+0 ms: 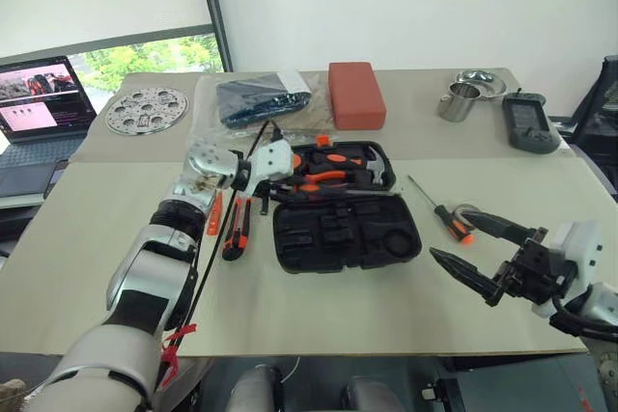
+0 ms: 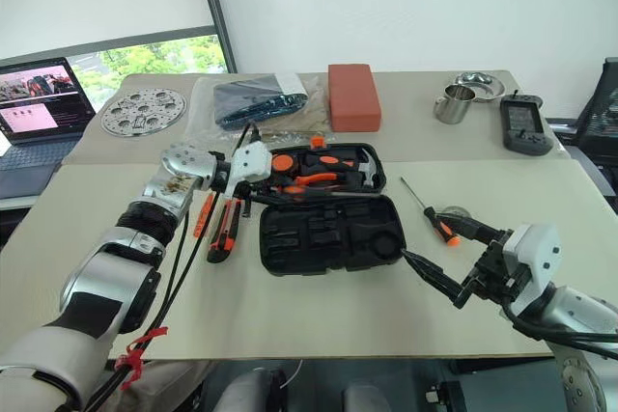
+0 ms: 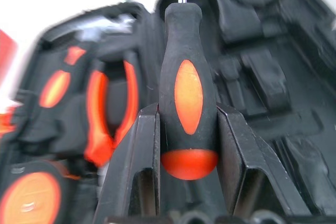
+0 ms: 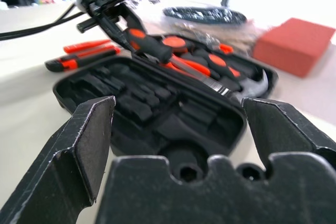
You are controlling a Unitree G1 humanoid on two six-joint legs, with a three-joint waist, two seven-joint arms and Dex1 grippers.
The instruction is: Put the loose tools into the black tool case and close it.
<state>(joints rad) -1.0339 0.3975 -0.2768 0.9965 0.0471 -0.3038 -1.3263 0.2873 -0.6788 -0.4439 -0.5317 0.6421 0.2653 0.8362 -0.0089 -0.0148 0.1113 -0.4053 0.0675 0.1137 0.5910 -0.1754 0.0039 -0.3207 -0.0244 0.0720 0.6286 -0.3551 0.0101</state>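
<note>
The black tool case [image 1: 348,235] lies open in the middle of the table. Its far half holds orange-handled pliers and a hammer, and the recesses of its near half are empty. My left gripper [image 3: 187,109] hangs over the case's left side, shut on an orange-and-black screwdriver [image 3: 187,80]. A utility knife [image 1: 237,227] and a slim orange tester screwdriver [image 1: 215,211] lie left of the case. To its right lies a second screwdriver [image 1: 446,214], with a small grey tape roll [image 2: 452,212] beside it. My right gripper [image 1: 452,235] is open just above that screwdriver, nothing between its fingers.
At the back stand a red-brown box [image 1: 355,94], a clear bag with dark contents [image 1: 261,98], a metal cup [image 1: 461,101], a metal bowl [image 1: 483,82] and a black handheld device [image 1: 529,123]. A perforated metal disc [image 1: 146,110] and a laptop [image 1: 39,103] are far left.
</note>
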